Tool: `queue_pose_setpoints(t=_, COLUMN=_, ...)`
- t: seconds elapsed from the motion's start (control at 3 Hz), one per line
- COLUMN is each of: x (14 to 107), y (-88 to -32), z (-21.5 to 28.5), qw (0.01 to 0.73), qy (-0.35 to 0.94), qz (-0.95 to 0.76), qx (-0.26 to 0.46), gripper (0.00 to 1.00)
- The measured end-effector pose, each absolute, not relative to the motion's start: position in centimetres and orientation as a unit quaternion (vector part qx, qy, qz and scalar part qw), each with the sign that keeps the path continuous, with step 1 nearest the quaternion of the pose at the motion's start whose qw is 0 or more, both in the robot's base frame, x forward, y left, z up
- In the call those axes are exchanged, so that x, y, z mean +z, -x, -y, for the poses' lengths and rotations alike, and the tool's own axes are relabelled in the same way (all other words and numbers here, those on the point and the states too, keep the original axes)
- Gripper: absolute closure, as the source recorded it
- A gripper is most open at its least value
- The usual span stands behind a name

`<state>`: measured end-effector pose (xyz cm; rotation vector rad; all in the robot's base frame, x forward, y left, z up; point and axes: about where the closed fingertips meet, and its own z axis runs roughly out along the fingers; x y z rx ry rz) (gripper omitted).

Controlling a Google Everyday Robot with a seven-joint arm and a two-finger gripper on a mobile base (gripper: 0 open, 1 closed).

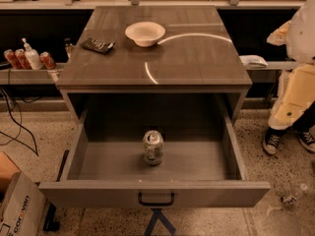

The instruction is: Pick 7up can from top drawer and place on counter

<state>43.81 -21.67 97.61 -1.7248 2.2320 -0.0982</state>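
One can point(153, 148) stood upright at lower centre, on the floor of the open drawer point(98, 193), below the counter point(197, 58) holding a bowl point(145, 33). Gripper was in frame at the right edge; it was fully open.

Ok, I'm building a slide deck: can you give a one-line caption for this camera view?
7up can upright in the open top drawer, counter holding a white bowl; gripper in view at right.

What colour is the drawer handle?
Black; the handle shows in the camera view; gripper in view at right.
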Motion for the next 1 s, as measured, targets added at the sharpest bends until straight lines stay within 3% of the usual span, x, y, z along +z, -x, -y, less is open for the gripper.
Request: queue_pose_setpoints(t=1.0, x=95.9, y=-44.3, z=20.9, qw=0.215, qy=0.604, qz=-0.768, qx=-0.013, gripper=0.0)
